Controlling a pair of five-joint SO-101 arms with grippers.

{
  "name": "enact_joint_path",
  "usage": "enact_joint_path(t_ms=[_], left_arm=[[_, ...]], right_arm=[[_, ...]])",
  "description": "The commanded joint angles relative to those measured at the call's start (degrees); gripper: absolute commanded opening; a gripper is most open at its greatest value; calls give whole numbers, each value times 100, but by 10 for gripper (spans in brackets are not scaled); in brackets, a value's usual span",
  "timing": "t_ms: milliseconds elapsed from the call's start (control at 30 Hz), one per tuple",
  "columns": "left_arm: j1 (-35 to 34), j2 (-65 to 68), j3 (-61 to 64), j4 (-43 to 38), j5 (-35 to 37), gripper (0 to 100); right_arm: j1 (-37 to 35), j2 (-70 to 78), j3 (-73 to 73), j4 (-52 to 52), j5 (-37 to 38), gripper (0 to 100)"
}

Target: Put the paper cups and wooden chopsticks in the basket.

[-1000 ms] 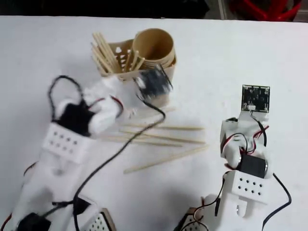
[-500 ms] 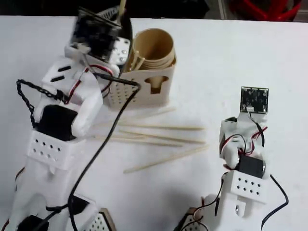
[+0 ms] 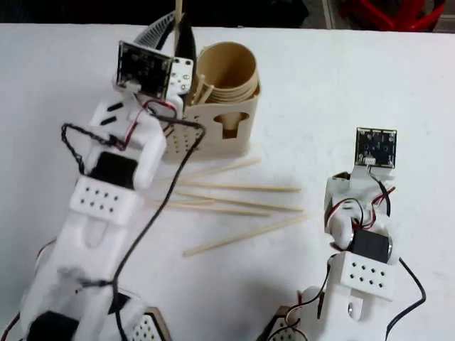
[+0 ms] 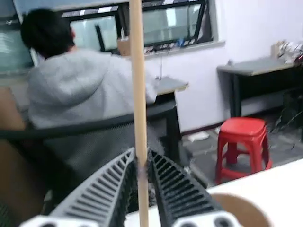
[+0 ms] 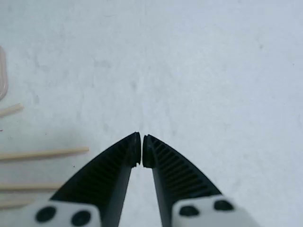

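Observation:
My left gripper (image 3: 178, 39) hangs over the back left of the basket (image 3: 220, 135), shut on one wooden chopstick (image 3: 178, 11) that stands upright. In the left wrist view the chopstick (image 4: 137, 71) rises straight up between the shut fingers of the left gripper (image 4: 141, 161), with a cup rim (image 4: 241, 208) below. Stacked paper cups (image 3: 227, 67) sit in the basket's right side. Several chopsticks (image 3: 238, 189) lie on the table in front of the basket. My right gripper (image 5: 141, 144) is shut on nothing, low over bare table, with chopstick ends (image 5: 45, 154) beside it.
The right arm (image 3: 359, 234) rests at the right of the table, clear of the loose chopsticks. The left arm's cable (image 3: 153, 213) crosses the sticks' left ends. A person sits in the room behind, and a red stool (image 4: 244, 142) stands off the table.
The left arm swung up from the table in front of the basket to above its back left, carrying a chopstick. The right arm stayed still.

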Motion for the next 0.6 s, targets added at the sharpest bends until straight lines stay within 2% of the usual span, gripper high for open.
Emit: enact_joint_path(t_ms=[0,167,300,433,567], left_arm=[[-303,541,-35,-255,79,23],[-347,734,-18,-202,88,28],[-312,725,-202,360,88,80],[-312,725,-774,1512,88,124],[-312,725,-1644,3015,44,150]], right_arm=[[40,-127,-35,-92,-44,25],[40,-127,-35,-92,-44,25],[40,-127,-35,-92,-44,25],[40,-127,-35,-92,-44,25],[40,-127,-35,-92,-44,25]])
